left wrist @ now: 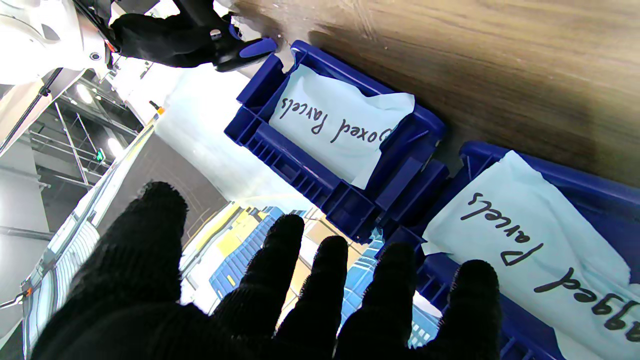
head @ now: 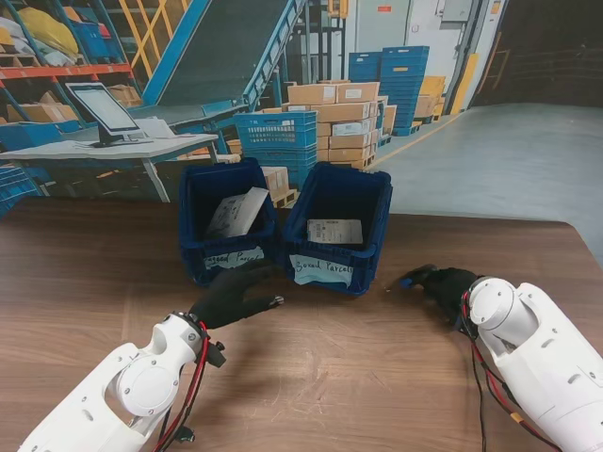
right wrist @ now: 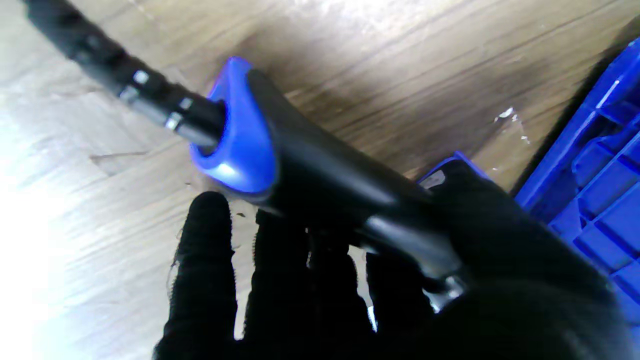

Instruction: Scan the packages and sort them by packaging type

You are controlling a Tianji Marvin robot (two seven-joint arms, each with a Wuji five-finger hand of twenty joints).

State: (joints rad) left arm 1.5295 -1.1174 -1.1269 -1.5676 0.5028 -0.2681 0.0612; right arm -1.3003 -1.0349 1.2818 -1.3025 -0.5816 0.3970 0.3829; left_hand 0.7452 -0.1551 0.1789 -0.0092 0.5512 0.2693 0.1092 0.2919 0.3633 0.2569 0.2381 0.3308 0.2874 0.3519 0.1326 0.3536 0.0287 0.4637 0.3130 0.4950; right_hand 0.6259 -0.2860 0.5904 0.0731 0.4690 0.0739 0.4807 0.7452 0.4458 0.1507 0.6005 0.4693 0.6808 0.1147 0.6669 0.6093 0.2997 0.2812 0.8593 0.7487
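Two blue bins stand side by side at the table's middle. The left bin (head: 226,218), labelled "Bagged Parcels" (left wrist: 540,250), holds a grey bagged parcel (head: 237,212) leaning on its wall. The right bin (head: 339,226), labelled "Boxed Parcels" (left wrist: 335,130), holds a flat box with a white label (head: 334,232). My left hand (head: 231,297) hovers just in front of the left bin, black-gloved, fingers (left wrist: 320,295) spread and holding nothing. My right hand (head: 448,287) sits right of the boxed bin, partly open at a black and blue handheld scanner (right wrist: 300,160) with its cable (right wrist: 90,50) trailing over the wood.
The brown wooden table (head: 377,377) spreads around both arms. Beyond its far edge are a grey desk with a monitor (head: 102,108), stacked cardboard boxes (head: 339,118), blue crates (head: 278,137) and a conveyor.
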